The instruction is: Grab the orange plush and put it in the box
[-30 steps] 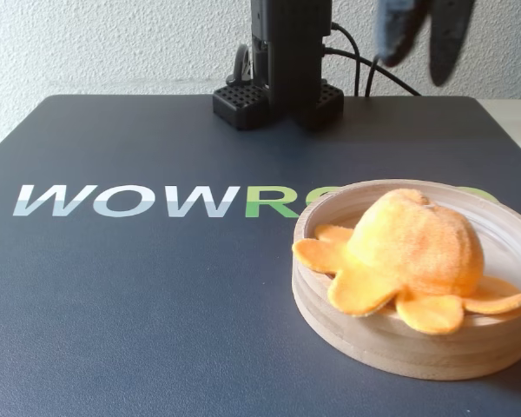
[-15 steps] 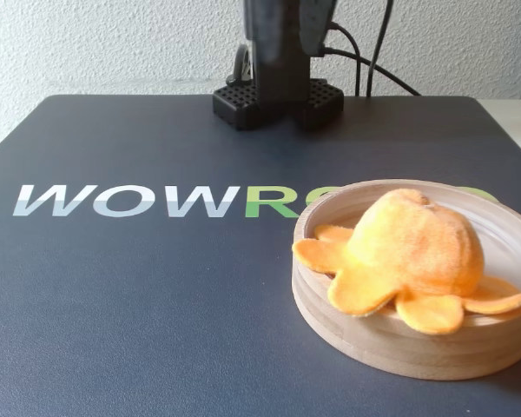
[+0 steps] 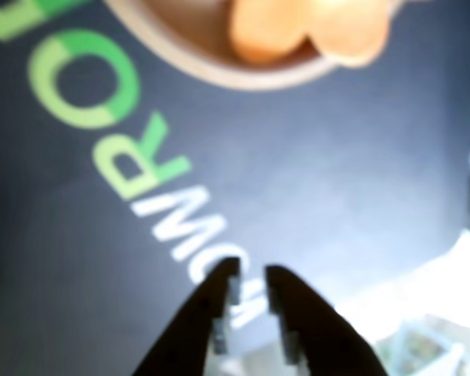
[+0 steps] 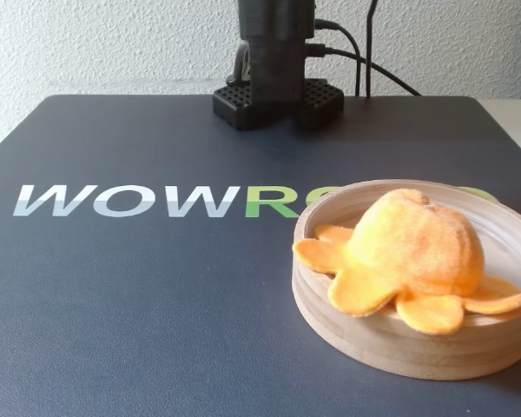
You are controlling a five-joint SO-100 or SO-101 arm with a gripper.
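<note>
The claw [image 3: 251, 274] enters the wrist view from the bottom edge, its two dark fingers [image 3: 219, 313] nearly together with only a narrow slot between the tips and nothing gripped in that slot. It hangs above the dark table [image 3: 337, 196], over the white lettering [image 3: 192, 227] printed there, and the blur suggests it sits some way off the surface.

Ahead of the claw, toward the top edge of that view, lies the box [image 3: 219, 74], with the plush [image 3: 298, 31] inside it. The claw is well apart from both, so nothing is being steered or pressed now.

The fixed view confirms it: the plush [image 4: 408, 252] rests dome-up in the box [image 4: 391, 339], its flat tentacles draped over the near rim, a loose settle that looks like the result of a release rather than careful seating. The arm's base [image 4: 276, 95] stands at the far table edge; the claw itself is out of that view.

Judged from this, the placing seems complete, and only a retreat remains.
</note>
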